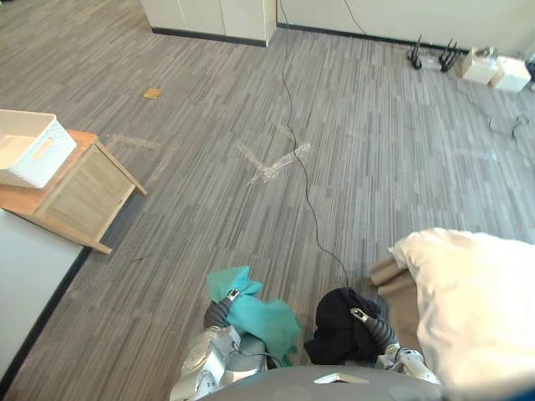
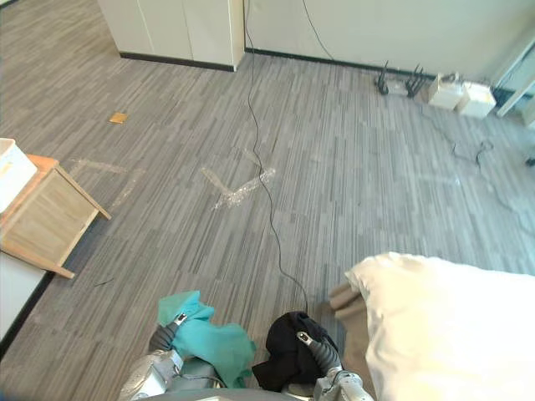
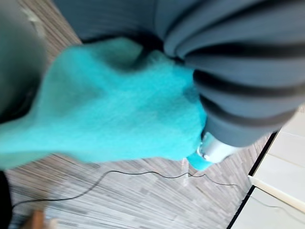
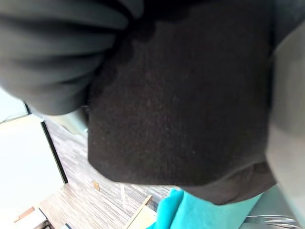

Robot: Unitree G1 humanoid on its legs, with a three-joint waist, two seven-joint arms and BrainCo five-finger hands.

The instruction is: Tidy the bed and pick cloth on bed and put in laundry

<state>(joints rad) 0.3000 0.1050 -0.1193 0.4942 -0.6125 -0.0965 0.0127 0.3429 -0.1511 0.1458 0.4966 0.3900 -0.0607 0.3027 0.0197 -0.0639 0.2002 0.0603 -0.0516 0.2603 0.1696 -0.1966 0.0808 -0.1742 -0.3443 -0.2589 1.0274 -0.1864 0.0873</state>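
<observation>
At our left hand [image 1: 219, 312] we are pinching a teal cloth [image 1: 266, 319]. The one silver finger [image 3: 215, 149] showing in the left wrist view is curling into the cloth's edge, with teal fabric bunching on both sides of it. The cloth is rising in a peak just past that hand and hanging clear of the grey striped floor [image 1: 376, 150].

Just beside it, our right hand [image 1: 378, 331] is carrying a black cloth [image 1: 334, 332]. The bundle is draping over the hand, and the hand is pinching the cloth. The two cloths are hanging close together, teal toward the left hand and black toward the right.

Moving outward from the right hand, white bedding [image 1: 476, 309] is lying bunched just beside the black cloth, on the hand's outer side. A tan layer [image 1: 391, 274] is peeking out under the bedding's nearest edge.

Well apart from the left hand, out to its outer side and ahead, a white basket [image 1: 38, 150] is sitting on a wooden stand [image 1: 84, 196]. Both cloths are hanging far from it.

Ahead of both hands, strips of clear tape [image 1: 276, 163] are sticking to the floor. Farther on, a small brown scrap [image 1: 151, 93] is lying by itself. Farthest out, white cabinets [image 1: 217, 17] are standing along the wall.
</observation>
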